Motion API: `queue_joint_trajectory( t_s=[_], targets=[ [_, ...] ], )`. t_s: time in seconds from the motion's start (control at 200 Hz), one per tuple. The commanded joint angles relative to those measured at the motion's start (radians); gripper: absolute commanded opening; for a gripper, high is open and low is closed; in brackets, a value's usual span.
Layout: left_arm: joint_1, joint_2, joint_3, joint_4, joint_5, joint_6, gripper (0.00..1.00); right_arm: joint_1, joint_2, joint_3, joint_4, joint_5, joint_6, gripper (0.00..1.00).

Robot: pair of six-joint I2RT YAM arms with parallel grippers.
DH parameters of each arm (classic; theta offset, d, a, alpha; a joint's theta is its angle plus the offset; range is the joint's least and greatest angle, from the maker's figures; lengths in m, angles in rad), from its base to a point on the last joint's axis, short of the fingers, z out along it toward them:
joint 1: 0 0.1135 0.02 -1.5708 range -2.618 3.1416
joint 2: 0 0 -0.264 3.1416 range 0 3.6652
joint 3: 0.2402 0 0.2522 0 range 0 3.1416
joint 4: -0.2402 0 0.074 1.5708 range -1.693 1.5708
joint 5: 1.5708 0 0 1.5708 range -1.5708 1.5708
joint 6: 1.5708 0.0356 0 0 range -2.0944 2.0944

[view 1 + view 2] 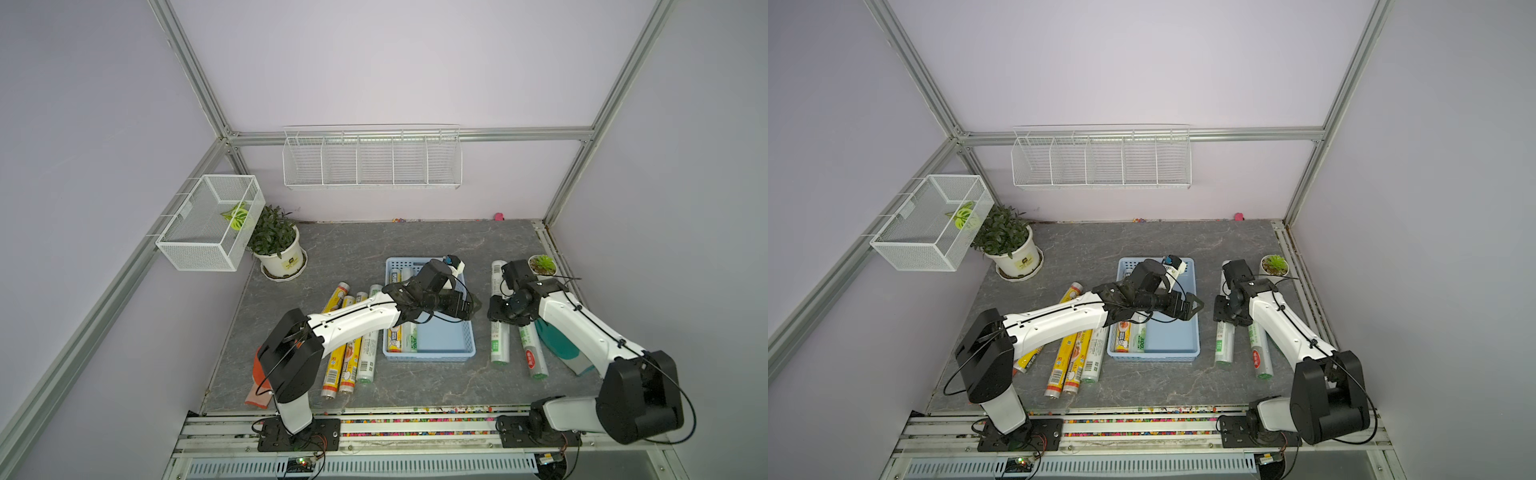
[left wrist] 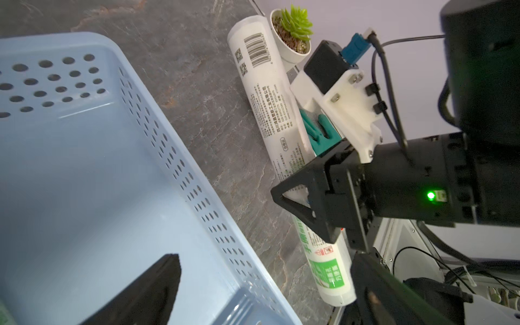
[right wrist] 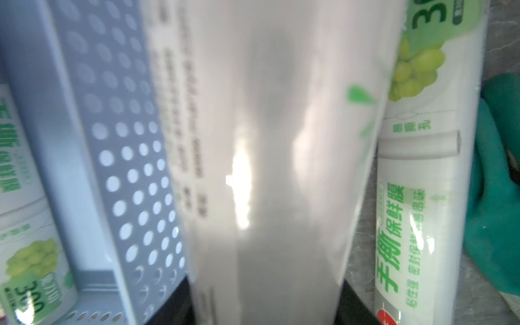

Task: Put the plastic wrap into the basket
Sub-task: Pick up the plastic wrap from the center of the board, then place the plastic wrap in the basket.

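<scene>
The light-blue basket [image 1: 444, 338] [image 1: 1173, 338] [image 2: 84, 168] sits mid-table, with a yellow roll [image 1: 395, 338] and a white roll [image 1: 409, 338] of plastic wrap along its left side. My left gripper [image 1: 471, 307] [image 1: 1187, 309] [image 2: 264, 281] hovers open over the basket's right half, holding nothing. Just right of the basket, my right gripper [image 1: 505, 316] [image 1: 1225, 316] [image 3: 264, 304] is shut on a white, green-printed roll [image 1: 498, 345] [image 1: 1224, 345] [image 2: 270, 112] [image 3: 267, 140] lying lengthwise there. Another white roll [image 1: 534, 357] [image 3: 422, 197] lies beside it. Several more rolls [image 1: 345, 365] [image 1: 1071, 361] lie left of the basket, partly under the left arm.
A teal glove [image 1: 557, 340] [image 3: 495, 197] lies under the right arm. A small succulent pot [image 1: 542, 264] stands at the back right, a potted plant [image 1: 276, 241] at the back left. A white wire-mesh box [image 1: 208, 222] and a wire rack [image 1: 372, 160] hang on the walls.
</scene>
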Motion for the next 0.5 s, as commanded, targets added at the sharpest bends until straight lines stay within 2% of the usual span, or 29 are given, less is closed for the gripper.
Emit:
queue_joint_trajectory(
  t_s=[0.0,0.15,0.34,0.495],
  targets=[
    [0.009,-0.067,-0.047,0.054,-0.072,0.005,1.00,0.005,-0.047,0.044,0.008,-0.134,-0.012,0.39],
    [0.023,-0.136,-0.108,0.058,-0.164,-0.014,1.00,0.026,-0.060,0.074,0.068,-0.252,0.039,0.39],
    [0.053,-0.260,-0.245,0.114,-0.274,-0.063,1.00,0.125,-0.011,0.147,0.115,-0.263,0.107,0.39],
    [0.097,-0.341,-0.342,0.136,-0.294,-0.127,1.00,0.213,0.085,0.202,0.182,-0.268,0.168,0.39]
  ],
)
